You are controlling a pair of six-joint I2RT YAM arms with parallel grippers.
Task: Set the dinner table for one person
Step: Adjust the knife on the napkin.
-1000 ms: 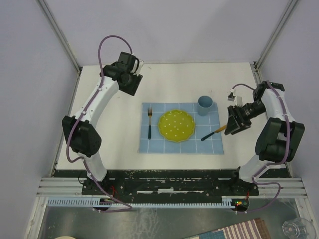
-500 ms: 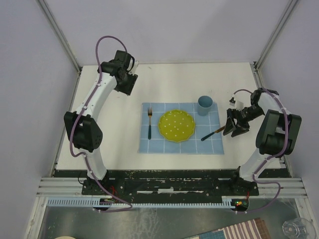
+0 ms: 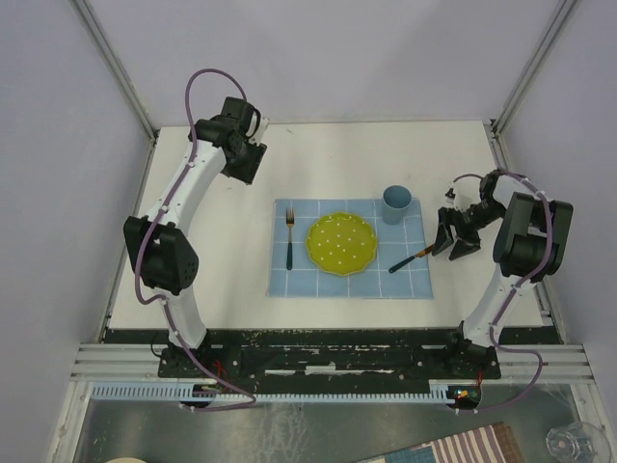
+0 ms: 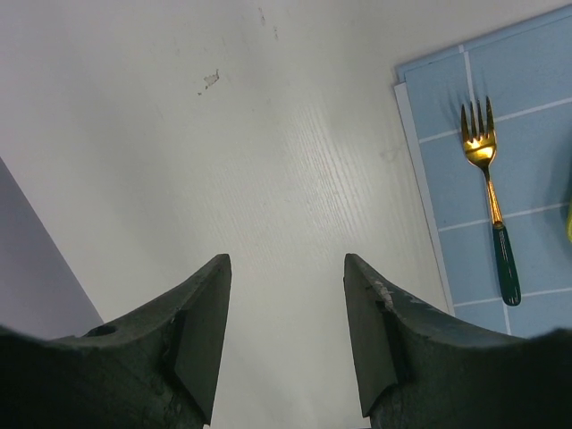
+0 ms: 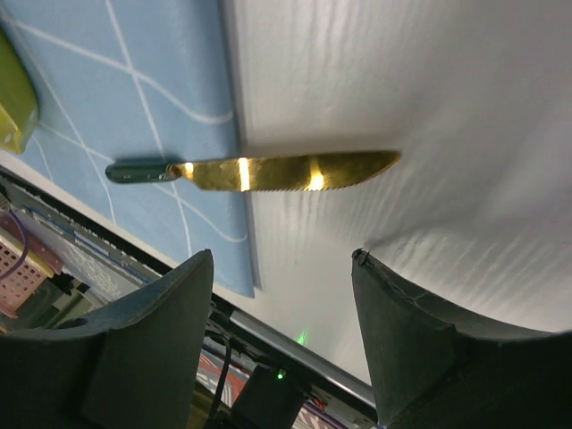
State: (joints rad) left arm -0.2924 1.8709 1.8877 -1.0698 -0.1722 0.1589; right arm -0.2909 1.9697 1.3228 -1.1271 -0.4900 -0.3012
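White dinner table (image 3: 328,154) between pale walls (image 3: 58,145)

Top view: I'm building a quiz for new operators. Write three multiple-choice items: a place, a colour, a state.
1. The fork lies: A left of the plate; B right of it; C on it.
2. The plate is: A white; B yellow; C red.
3. The right arm's jaws are: A gripping the fork; B shut tight; C open, empty.
Answers: A, the fork sits on the cloth left of the plate; B, its yellow is plain; C, a gap shows between them, nothing in it.
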